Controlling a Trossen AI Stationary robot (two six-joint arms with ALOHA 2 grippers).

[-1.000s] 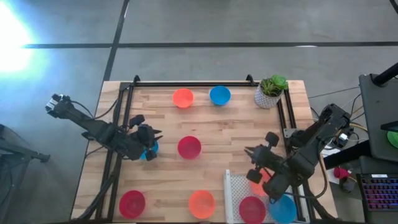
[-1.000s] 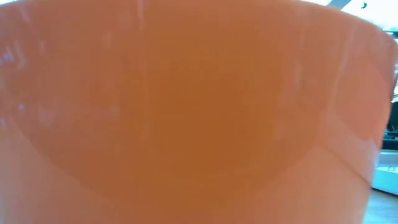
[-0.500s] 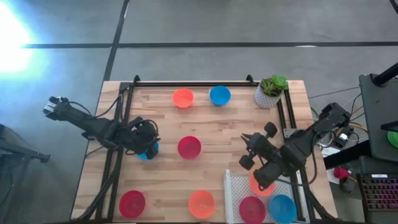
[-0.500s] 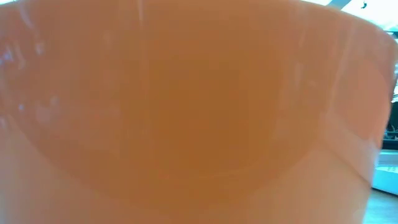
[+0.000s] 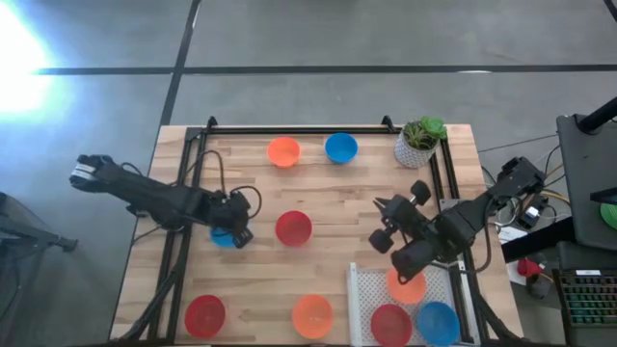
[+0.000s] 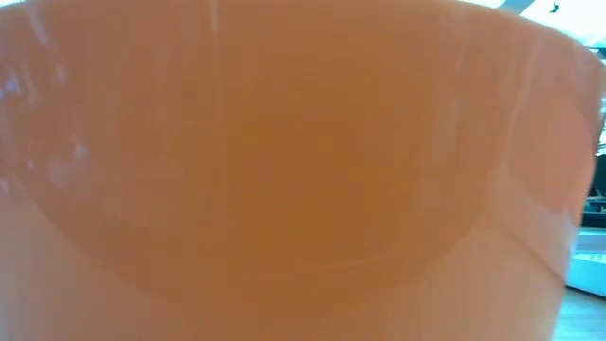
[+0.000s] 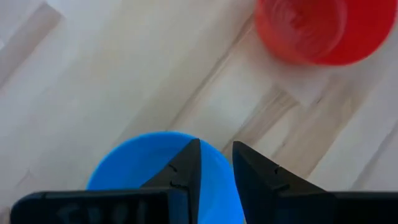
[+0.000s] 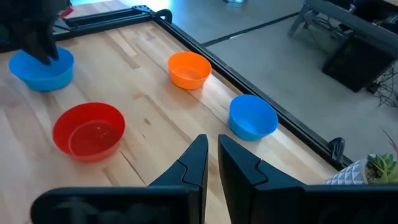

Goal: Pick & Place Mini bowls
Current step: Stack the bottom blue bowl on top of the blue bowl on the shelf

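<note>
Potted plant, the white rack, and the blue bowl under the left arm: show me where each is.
potted plant (image 5: 420,141), high view, on the green leaves
white rack (image 5: 362,294), high view, on its bare left part
blue bowl (image 7: 134,168), left wrist view, on its inner wall

Your right gripper (image 5: 383,229) has pulled up and away from the white rack (image 5: 359,289), leaving the orange bowl (image 5: 409,286) uncovered there, while your left gripper (image 5: 241,220) has come down over the blue bowl (image 5: 224,235)
</note>
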